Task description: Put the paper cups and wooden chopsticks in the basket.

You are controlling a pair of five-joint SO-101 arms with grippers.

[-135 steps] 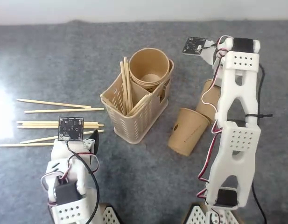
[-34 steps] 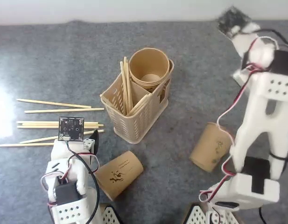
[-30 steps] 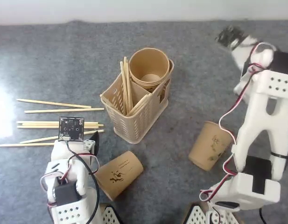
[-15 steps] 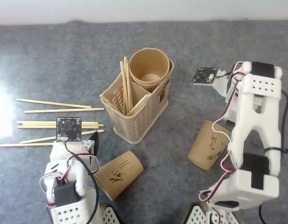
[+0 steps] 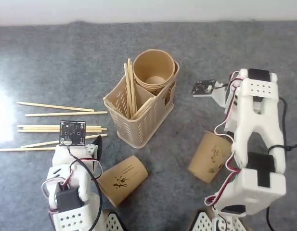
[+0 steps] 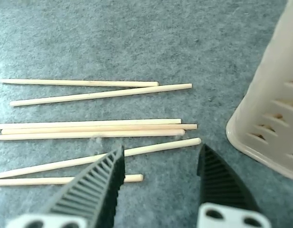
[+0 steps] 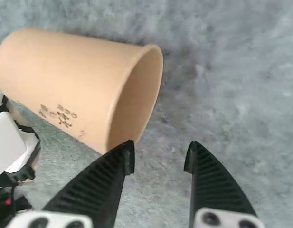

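Two cups (image 5: 122,179) (image 5: 210,156) loose, perhaps seven chopsticks (image 6: 94,128) loose; left gripper (image 6: 161,151), right gripper (image 7: 160,145) gaping, empty

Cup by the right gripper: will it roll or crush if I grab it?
The cup lies on its side, so a nudge would probably roll it, curving since it tapers. Its thin paper wall and open mouth will likely dent under a hard squeeze. The right gripper stands open near the rim; close gently.

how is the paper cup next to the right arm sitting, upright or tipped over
Tipped over. The cup lies on its side on the grey surface, its open mouth facing sideways, near the right tool.
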